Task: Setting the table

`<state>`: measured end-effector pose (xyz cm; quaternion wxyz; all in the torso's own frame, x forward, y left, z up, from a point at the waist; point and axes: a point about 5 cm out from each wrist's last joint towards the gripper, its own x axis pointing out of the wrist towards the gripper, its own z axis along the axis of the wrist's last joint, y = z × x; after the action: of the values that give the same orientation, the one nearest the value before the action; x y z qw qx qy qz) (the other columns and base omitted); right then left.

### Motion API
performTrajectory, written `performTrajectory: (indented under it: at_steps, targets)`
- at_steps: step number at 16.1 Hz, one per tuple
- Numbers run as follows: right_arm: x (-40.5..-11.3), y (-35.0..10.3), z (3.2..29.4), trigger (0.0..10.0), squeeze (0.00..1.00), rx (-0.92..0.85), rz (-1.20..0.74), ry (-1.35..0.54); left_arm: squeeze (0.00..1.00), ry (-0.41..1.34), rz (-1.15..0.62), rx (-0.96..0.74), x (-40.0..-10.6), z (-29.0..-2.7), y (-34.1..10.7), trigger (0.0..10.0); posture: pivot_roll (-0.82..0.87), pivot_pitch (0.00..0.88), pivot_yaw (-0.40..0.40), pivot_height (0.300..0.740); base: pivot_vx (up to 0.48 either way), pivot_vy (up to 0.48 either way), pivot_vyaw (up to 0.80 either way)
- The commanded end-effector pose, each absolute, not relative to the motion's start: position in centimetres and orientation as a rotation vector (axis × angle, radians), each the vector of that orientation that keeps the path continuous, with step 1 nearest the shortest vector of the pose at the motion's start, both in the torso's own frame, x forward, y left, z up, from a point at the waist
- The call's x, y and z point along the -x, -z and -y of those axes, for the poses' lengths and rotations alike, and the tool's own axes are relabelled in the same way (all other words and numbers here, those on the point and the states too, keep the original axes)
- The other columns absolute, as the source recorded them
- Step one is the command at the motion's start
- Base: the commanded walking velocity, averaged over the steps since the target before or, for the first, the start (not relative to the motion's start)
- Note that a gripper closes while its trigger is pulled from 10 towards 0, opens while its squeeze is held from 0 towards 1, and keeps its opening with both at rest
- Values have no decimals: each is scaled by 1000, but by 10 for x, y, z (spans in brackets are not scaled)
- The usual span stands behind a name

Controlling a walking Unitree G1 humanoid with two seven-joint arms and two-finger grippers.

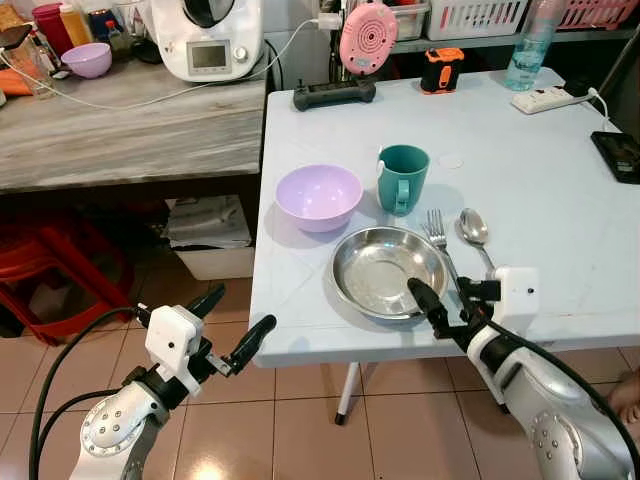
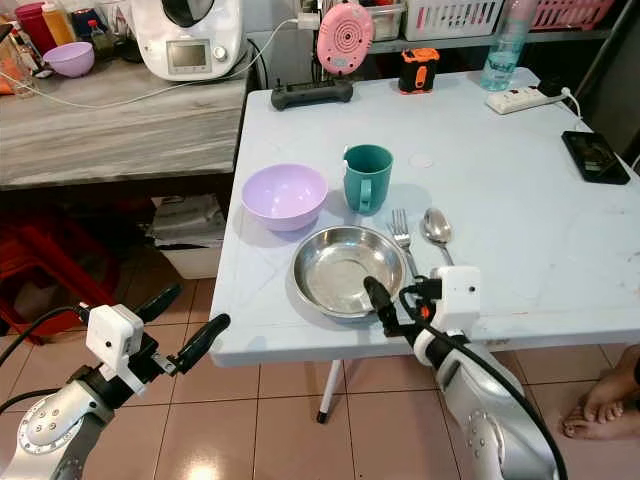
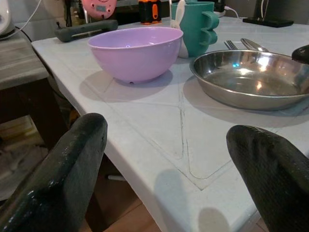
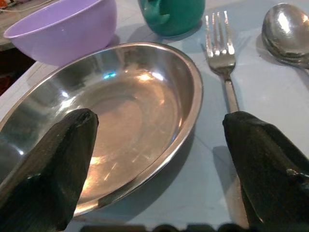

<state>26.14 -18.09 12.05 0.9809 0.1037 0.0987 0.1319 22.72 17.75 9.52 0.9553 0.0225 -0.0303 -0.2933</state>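
Observation:
On the white table (image 1: pixel 560 190) a steel plate (image 1: pixel 388 270) lies near the front edge. A purple bowl (image 1: pixel 319 197) and a teal mug (image 1: pixel 403 178) stand behind it. A fork (image 1: pixel 440 245) and a spoon (image 1: pixel 475 232) lie to its right. My right gripper (image 1: pixel 450 300) is open at the plate's front right; in the right wrist view one finger is over the plate (image 4: pixel 125 111) and the other beside the fork's handle (image 4: pixel 231 94). The plate's rim is between them. My left gripper (image 1: pixel 232 320) hangs open off the table's front left corner, facing the bowl (image 3: pixel 135 50).
A phone (image 1: pixel 618 155), a power strip (image 1: pixel 545 98), a water bottle (image 1: pixel 528 50), a pink device (image 1: pixel 368 35) and an orange device (image 1: pixel 442 68) sit along the table's back and right. A wooden counter (image 1: pixel 130 130) stands left. A person's foot (image 2: pixel 600 400) rests on the tiled floor.

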Motion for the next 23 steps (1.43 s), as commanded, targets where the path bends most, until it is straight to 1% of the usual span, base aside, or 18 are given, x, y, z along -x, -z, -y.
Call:
performTrajectory:
  at_steps: [1,5,6,7,8,9,13,18,23]
  targets:
    - [-263,-117,182,10000,0,-216,-222,-254,0,604,69,-48,-228,-178,-97,10000,-118,79,60,740,0,0,0]
    - [-273,-115,179,10000,0,-209,-265,-248,0,608,70,-47,-229,-176,-97,10000,-116,79,62,740,0,0,0]
    - [-275,-114,179,9255,0,-211,-268,-242,0,608,71,-46,-229,-176,-97,10000,-116,81,62,740,0,0,0]
    - [-277,-114,178,4706,0,-220,-270,-237,0,608,71,-44,-229,-176,-97,10000,-116,81,62,740,0,0,0]
    - [-278,-114,177,1020,0,-219,-272,-241,0,609,71,-42,-229,-175,-96,10000,-117,84,61,740,0,0,0]
    - [-279,-114,176,0,0,-222,-279,-252,0,611,70,-41,-229,-175,-96,10000,-117,84,61,740,0,0,0]
    - [-284,-116,170,0,0,-217,-291,-280,0,622,71,-36,-228,-173,-96,10000,-117,87,59,740,0,0,0]
    - [-284,-110,169,0,0,-228,-346,-291,0,679,65,-11,-227,-167,-95,10000,-117,85,66,740,0,0,0]
    - [-282,-100,173,0,0,-268,-398,-232,0,700,58,5,-227,-165,-94,10000,-117,82,69,740,0,0,0]
